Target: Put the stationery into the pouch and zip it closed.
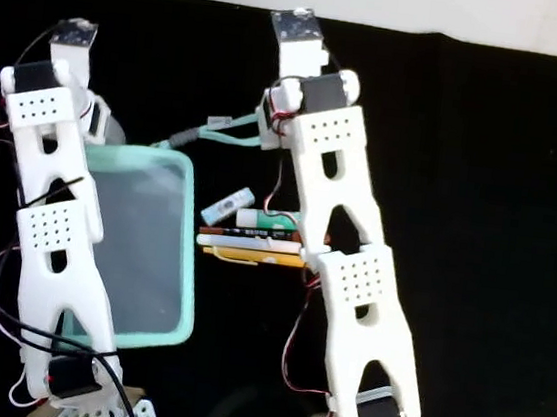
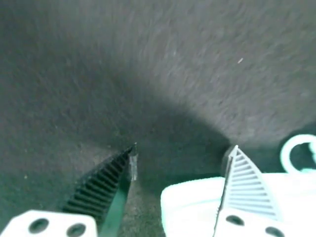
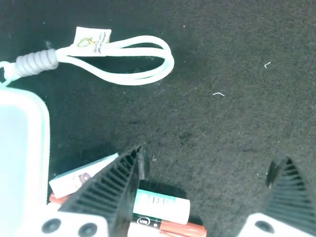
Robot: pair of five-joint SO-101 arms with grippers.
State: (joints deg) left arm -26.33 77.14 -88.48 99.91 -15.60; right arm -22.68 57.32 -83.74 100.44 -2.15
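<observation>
Stationery (image 1: 252, 238) is lying bundled just right of the pouch (image 1: 189, 249), long axes running left to right, just nearer than the right gripper (image 3: 212, 155), whose jaws are standing wide apart, while the left gripper (image 2: 183, 146), also gaping, is hanging over the pouch's far corner.

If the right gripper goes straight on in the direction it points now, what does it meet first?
Probably the bare black cloth: the open right gripper points down at it. The pouch's cord loop lies to one side of that line, though depth is unclear.
</observation>
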